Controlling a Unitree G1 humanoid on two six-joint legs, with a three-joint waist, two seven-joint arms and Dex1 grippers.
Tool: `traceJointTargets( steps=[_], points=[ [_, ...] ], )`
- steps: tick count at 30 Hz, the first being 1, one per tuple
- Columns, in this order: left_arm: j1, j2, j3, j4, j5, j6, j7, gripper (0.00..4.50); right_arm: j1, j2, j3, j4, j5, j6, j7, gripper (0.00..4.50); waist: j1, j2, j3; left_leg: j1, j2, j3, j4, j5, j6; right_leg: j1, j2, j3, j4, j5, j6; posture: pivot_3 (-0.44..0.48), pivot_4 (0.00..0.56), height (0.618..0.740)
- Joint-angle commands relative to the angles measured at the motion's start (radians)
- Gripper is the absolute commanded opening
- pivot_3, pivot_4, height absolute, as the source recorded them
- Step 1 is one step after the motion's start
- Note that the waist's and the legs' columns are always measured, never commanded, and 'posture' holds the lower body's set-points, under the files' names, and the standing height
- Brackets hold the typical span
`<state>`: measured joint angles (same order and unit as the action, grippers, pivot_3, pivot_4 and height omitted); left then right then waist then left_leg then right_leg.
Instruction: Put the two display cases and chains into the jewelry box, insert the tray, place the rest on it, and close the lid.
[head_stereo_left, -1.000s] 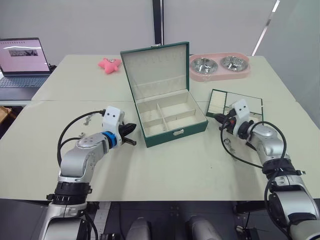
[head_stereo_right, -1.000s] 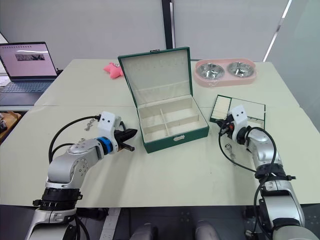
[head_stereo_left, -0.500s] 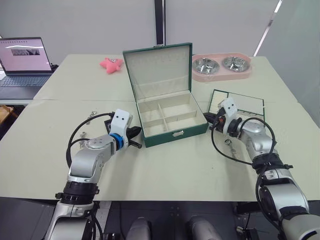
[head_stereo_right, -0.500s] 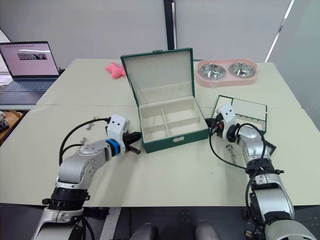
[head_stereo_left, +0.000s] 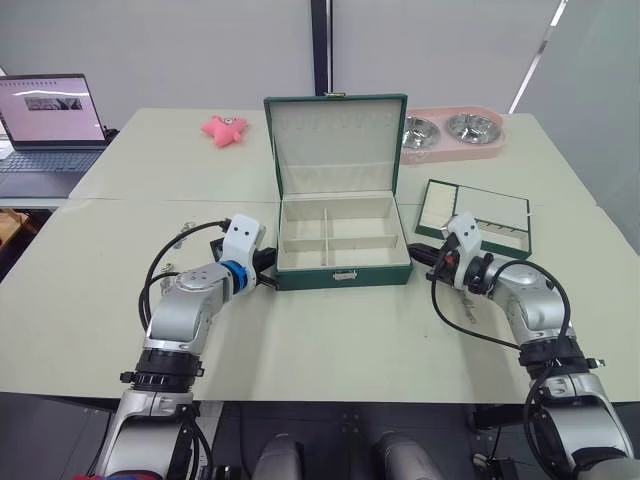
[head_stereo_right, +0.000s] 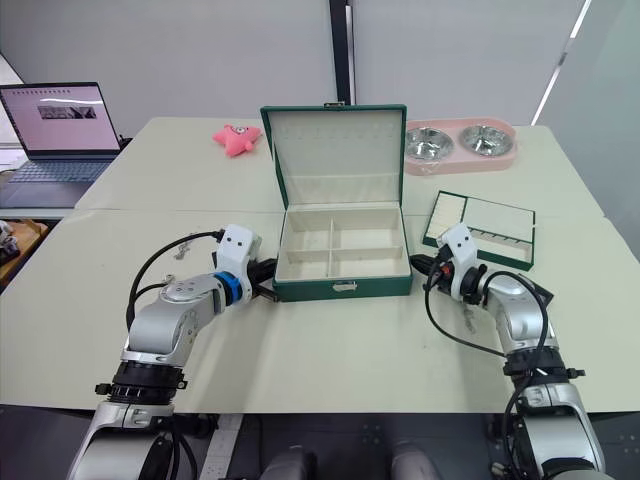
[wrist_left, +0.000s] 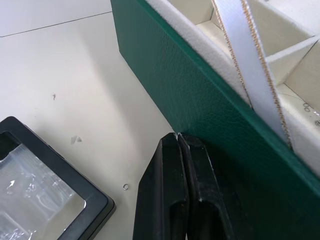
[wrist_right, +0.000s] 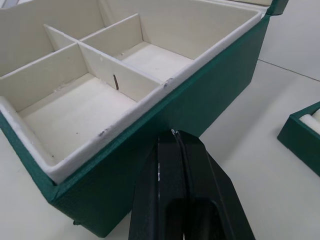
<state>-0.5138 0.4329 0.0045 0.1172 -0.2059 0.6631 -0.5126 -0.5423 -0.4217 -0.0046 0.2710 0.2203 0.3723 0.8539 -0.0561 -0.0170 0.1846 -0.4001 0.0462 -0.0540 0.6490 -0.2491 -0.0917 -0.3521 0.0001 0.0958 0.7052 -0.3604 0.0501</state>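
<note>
Two grippers bracket the jewelry box (head_stereo_left: 343, 243) at frame centre: the left gripper (wrist_left: 178, 136) touches its left wall, the right gripper (wrist_right: 173, 132) its right wall, both with fingers pressed together, holding nothing. Its compartments look empty, lid (head_stereo_left: 336, 131) upright. One display case (wrist_left: 42, 195) lies just beside the left fingers; the tray (head_stereo_left: 478, 214) sits right of the box.

Left gripper (wrist_left: 178, 137) with fingers pressed together, right gripper (wrist_right: 173, 134) likewise closed, both arms reaching inward, forearms low
</note>
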Motion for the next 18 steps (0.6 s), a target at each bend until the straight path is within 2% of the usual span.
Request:
traceJointTargets(
  steps=[1, 18],
  points=[
    [-0.014, -0.022, -0.049, -0.031, -0.009, -0.022, -0.049, 0.02, 0.031, 0.017, 0.03, -0.11, 0.043, 0.041, 0.025, 0.0, 0.0, 0.0, 0.0, 0.0, 0.0, 0.0, 0.0, 0.0, 0.0, 0.0, 0.0, 0.0, 0.0, 0.0, 0.0, 0.0, 0.15, 0.74],
    [0.022, -0.02, -0.047, -0.069, -0.009, 0.011, -0.062, 0.02, 0.055, 0.027, 0.024, -0.132, 0.043, 0.065, 0.007, 0.0, 0.0, 0.0, 0.0, 0.0, 0.0, 0.0, 0.0, -0.001, 0.001, 0.0, 0.0, 0.0, 0.0, 0.0, 0.0, 0.0, 0.15, 0.74]
  ],
)
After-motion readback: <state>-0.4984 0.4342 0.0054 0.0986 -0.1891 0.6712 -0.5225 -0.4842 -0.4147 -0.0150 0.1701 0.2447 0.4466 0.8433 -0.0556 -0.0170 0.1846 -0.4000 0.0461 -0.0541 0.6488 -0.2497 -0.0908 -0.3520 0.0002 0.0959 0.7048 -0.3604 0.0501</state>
